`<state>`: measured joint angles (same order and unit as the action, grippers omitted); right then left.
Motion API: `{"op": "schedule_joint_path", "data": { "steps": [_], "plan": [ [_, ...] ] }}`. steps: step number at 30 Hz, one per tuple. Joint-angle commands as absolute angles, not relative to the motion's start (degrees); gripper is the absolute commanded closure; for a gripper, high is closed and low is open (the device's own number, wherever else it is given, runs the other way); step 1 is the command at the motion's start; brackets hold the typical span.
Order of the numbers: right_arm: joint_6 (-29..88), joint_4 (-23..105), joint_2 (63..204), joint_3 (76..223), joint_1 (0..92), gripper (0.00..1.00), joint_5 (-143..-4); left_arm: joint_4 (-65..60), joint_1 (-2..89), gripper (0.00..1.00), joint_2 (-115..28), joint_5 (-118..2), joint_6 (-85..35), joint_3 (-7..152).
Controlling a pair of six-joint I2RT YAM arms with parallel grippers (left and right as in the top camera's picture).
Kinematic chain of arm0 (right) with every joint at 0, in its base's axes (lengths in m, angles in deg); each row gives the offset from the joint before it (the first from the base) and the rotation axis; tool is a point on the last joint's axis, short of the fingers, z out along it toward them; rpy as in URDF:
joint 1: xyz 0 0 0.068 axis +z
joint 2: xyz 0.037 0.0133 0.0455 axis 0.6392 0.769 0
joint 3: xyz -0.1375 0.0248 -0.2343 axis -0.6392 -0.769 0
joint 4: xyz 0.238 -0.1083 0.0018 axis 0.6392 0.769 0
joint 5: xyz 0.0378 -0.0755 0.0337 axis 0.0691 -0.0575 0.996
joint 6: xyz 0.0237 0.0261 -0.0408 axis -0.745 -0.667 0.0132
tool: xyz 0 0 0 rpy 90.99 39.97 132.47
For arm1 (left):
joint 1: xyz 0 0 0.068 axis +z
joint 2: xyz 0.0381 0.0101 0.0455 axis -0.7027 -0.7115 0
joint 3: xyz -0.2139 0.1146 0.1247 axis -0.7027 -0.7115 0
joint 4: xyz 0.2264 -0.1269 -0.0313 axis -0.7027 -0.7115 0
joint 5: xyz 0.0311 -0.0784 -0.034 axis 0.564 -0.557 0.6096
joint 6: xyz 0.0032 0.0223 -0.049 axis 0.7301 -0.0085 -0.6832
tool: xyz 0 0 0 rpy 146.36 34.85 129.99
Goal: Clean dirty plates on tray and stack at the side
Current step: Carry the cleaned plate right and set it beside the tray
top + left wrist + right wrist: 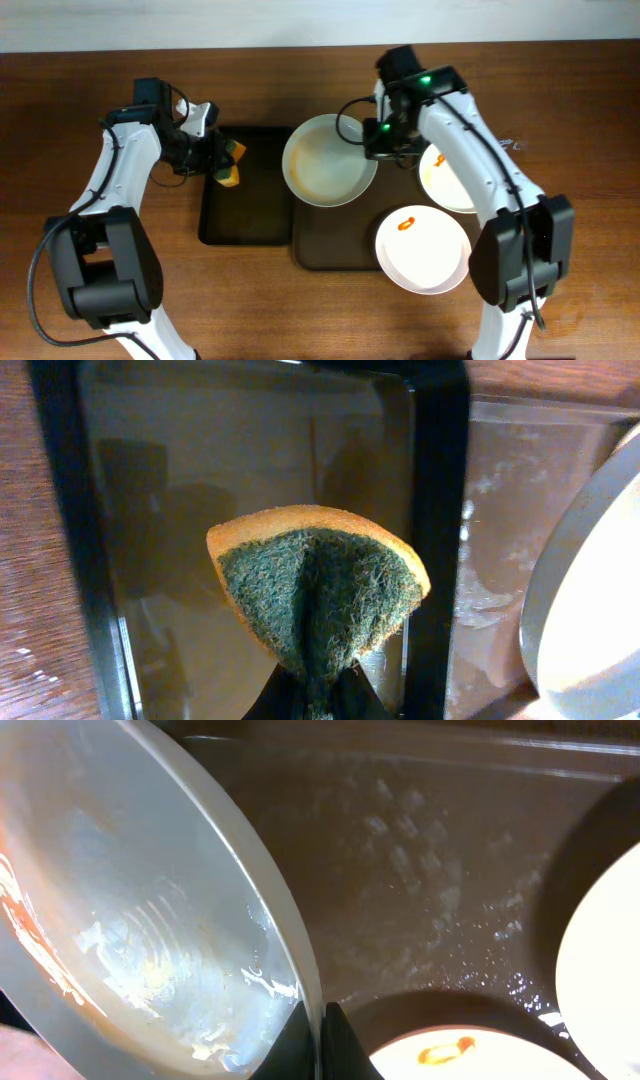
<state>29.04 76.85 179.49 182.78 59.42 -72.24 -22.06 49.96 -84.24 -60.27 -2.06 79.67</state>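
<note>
Zero plates sitting stacked aside — cleaning barely starting | right gripper (385,138) pinching rim of smeared plate (328,160) over tray (330,238) | left gripper (222,163) squeezing folded sponge (232,176) | front plate (422,250) and side plate (440,185) waiting — both stained

Greasy white plate (328,160) tilted over brown tray (335,240), orange-stained plate (422,248) at its front corner

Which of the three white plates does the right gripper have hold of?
The leftmost round white plate: the right gripper pinches its rim. The orange-smeared plate and the third plate beside it lie ungripped.
</note>
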Motion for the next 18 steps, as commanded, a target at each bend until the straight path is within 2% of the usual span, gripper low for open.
{"op": "schedule_joint_path", "data": {
  "steps": [1, 6, 18],
  "plan": [
    [25.92, 76.24, 177.24, 184.16, 64.09, 0.96, -82.75, -22.10, 49.90, 1.00, -83.35, -58.04, -0.97, 81.12],
    [24.37, 72.67, 177.24, 184.16, 69.08, 0.96, -87.52, -22.13, 49.90, 1.00, -83.35, -58.04, -0.97, 81.09],
    [19.73, 62.82, 177.26, 184.16, 82.80, 0.96, -122.05, -22.19, 49.31, 1.00, -83.35, -55.68, -0.97, 81.09]
  ]
}}
